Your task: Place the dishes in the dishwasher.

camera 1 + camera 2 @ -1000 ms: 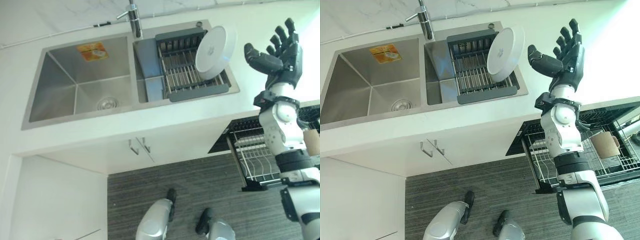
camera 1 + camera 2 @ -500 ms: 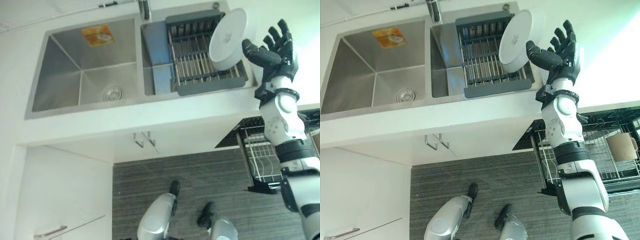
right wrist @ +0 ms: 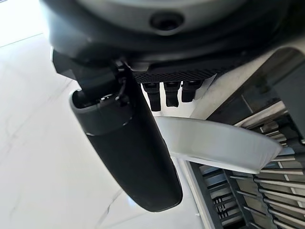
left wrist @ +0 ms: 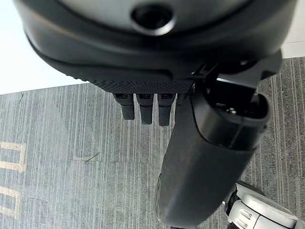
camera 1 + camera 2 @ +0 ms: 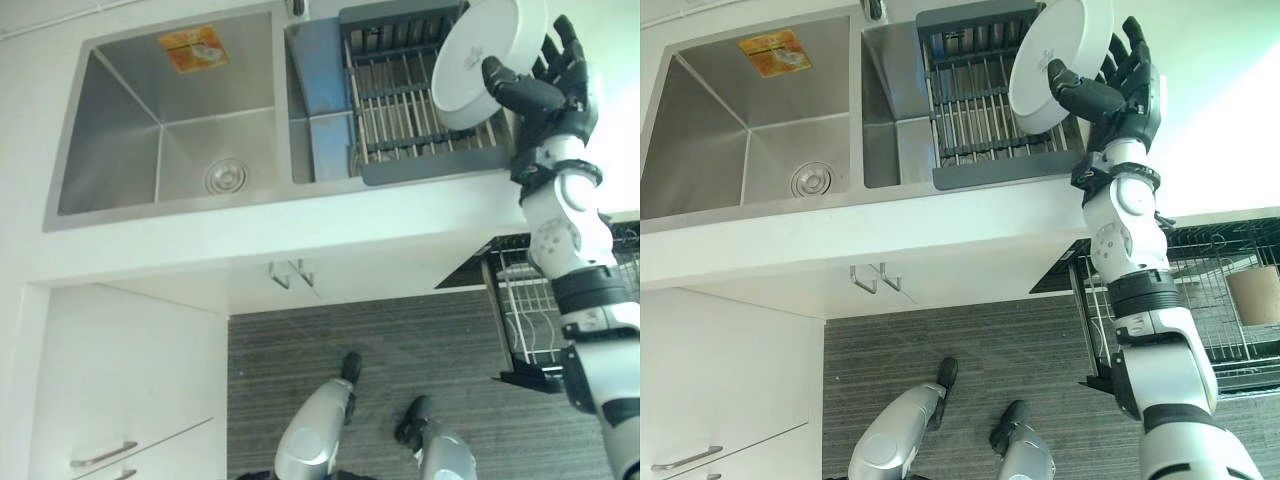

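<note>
Fingers of the right hand (image 5: pixel 1127 88) are spreading wide at the white plate (image 5: pixel 1055 62) leaning in the drying rack (image 5: pixel 400 105) at the sink's (image 5: pixel 165 120) right end, thumb across its face.

Double sink (image 5: pixel 160 120) in countertop (image 5: pixel 300 240); drying rack (image 5: pixel 400 95) in right basin; plate (image 5: pixel 485 60) leaning at rack's right; dishwasher rack (image 5: pixel 1230 310), apparently pulled out, below right.

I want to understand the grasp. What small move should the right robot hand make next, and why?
Probably close on the white plate. The right robot hand has its thumb across the plate's underside and its fingers spread behind the rim, not yet curled. The plate stands tilted in the grey rack in the sink, so a firm pinch should come before lifting.
</note>
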Robot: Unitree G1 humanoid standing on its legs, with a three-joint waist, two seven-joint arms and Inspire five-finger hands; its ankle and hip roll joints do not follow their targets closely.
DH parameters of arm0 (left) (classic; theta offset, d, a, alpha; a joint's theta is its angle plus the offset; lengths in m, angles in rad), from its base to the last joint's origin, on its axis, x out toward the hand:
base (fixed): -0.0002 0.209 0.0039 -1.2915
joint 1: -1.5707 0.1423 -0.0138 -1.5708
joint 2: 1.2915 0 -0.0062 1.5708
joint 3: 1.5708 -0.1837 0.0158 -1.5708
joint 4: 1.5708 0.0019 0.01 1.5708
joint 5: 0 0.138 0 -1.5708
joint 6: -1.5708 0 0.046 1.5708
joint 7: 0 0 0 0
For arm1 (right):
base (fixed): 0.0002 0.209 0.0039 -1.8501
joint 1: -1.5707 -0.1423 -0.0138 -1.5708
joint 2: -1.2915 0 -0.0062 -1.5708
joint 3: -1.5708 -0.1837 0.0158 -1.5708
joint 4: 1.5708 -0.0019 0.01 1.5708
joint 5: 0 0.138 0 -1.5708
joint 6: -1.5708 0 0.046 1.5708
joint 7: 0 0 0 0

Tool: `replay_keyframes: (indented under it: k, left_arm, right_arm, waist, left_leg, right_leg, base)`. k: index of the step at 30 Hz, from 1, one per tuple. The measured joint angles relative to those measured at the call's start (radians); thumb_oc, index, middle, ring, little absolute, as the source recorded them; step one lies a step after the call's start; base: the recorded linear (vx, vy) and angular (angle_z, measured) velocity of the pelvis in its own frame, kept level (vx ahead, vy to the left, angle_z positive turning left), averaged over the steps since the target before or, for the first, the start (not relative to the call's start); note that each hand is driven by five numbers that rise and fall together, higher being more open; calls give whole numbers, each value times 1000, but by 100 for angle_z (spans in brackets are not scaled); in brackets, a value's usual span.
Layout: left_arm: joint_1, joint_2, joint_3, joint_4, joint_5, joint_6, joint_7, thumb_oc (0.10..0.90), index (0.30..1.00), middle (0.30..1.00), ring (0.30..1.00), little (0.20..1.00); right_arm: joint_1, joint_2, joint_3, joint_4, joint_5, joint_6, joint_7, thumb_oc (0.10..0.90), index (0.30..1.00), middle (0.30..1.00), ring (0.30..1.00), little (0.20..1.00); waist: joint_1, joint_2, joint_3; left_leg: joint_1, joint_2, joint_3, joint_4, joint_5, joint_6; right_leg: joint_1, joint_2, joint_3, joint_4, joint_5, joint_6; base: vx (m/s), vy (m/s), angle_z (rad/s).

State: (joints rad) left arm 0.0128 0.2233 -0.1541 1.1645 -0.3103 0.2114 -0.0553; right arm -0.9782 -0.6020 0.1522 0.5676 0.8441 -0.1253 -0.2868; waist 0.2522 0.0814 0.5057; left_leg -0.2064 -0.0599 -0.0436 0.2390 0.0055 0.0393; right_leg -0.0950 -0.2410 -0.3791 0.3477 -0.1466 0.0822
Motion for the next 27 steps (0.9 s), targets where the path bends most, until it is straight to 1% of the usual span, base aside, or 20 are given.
replay_keyframes:
  k: [1, 2, 3, 6, 10, 11, 14, 17, 24, 27]
  left_arm:
    - [0, 0, 0, 0, 0, 0, 0, 800, 900, 900, 900, 900]
    - [0, 0, 0, 0, 0, 0, 0, 800, 900, 900, 900, 900]
    - [-1, 0, 0, 0, 0, 0, 0, 800, 900, 900, 900, 900]
    - [-1, 2, 0, 0, 0, 0, 0, 800, 900, 900, 900, 900]
    - [-1, 3, 0, 0, -1, 0, 0, 800, 900, 900, 900, 900]
    - [-3, 3, 0, -1, -1, -1, 0, 800, 900, 900, 900, 900]
    - [-4, 3, 0, -4, -1, -1, 0, 800, 900, 900, 900, 900]
    - [-4, 4, 0, -4, 0, -1, 0, 800, 900, 900, 900, 900]
    - [-4, 4, 1, -4, 0, -3, 0, 800, 900, 900, 900, 900]
    - [-4, 4, 1, -4, 0, -16, 0, 800, 900, 900, 900, 900]
  right_arm:
    - [-5, 0, 0, 0, 2, 6, 4, 800, 900, 900, 900, 900]
    - [-5, 0, 0, 1, 2, 12, 13, 577, 566, 566, 566, 566]
    - [-7, 0, 1, 3, 0, 18, 20, 400, 300, 300, 300, 300]
    - [-25, -6, 4, 37, -20, 26, 17, 400, 300, 300, 300, 300]
    - [-46, -33, 25, 73, -33, 38, 24, 400, 300, 300, 300, 300]
    - [-58, -34, 52, 73, -59, 41, 35, 400, 300, 300, 300, 300]
    - [-72, -35, 86, 76, -96, 45, 44, 400, 300, 300, 300, 300]
    - [-72, -35, 89, 77, -111, 42, 33, 400, 300, 300, 300, 300]
    - [-72, -35, 89, 77, -116, 36, 15, 400, 300, 300, 300, 300]
    - [-71, -35, 89, 78, -116, 36, 13, 400, 300, 300, 300, 300]
  waist:
    - [0, 0, 0]
    - [0, 0, 0]
    - [1, -1, 0]
    - [0, -8, 5]
    - [0, -8, 5]
    - [1, -8, 5]
    - [7, -8, 5]
    - [22, -9, 6]
    - [23, -9, 6]
    - [22, -9, 6]
  left_leg:
    - [0, 0, -2, -1, 2, -1]
    - [0, 0, -4, -2, 4, 0]
    - [-1, 0, -6, -3, 5, -1]
    - [-2, 0, -12, -4, 8, -3]
    - [-2, 0, -13, -5, 10, -3]
    - [-3, 1, -14, -5, 11, -3]
    - [-4, 1, -15, -5, 12, -3]
    - [-5, 0, -15, -7, 13, -2]
    - [-2, 0, -23, -19, 23, -6]
    - [4, 1, -29, -19, 24, -7]
  right_leg:
    - [1, 0, -2, 0, 0, 0]
    - [1, 0, -5, 1, 0, 0]
    - [1, 0, -7, 1, 0, -1]
    - [1, 1, -11, 1, 0, -1]
    - [1, 1, -13, 2, 1, -2]
    - [1, 2, -15, 2, 1, -2]
    - [2, 1, -18, 1, 1, -2]
    - [2, 0, -19, 0, 1, -2]
    - [6, 1, -29, -3, 3, -4]
    - [17, 3, -36, -9, 4, -4]
  base:
    - [-5, 1, 5]
    - [-12, -2, 6]
    - [-12, -1, 6]
    - [-11, 6, 4]
    - [0, 0, 0]
    - [0, 0, 0]
    - [-17, 5, 2]
    - [-28, 0, 0]
    - [-12, -9, 3]
    - [-10, -20, 6]
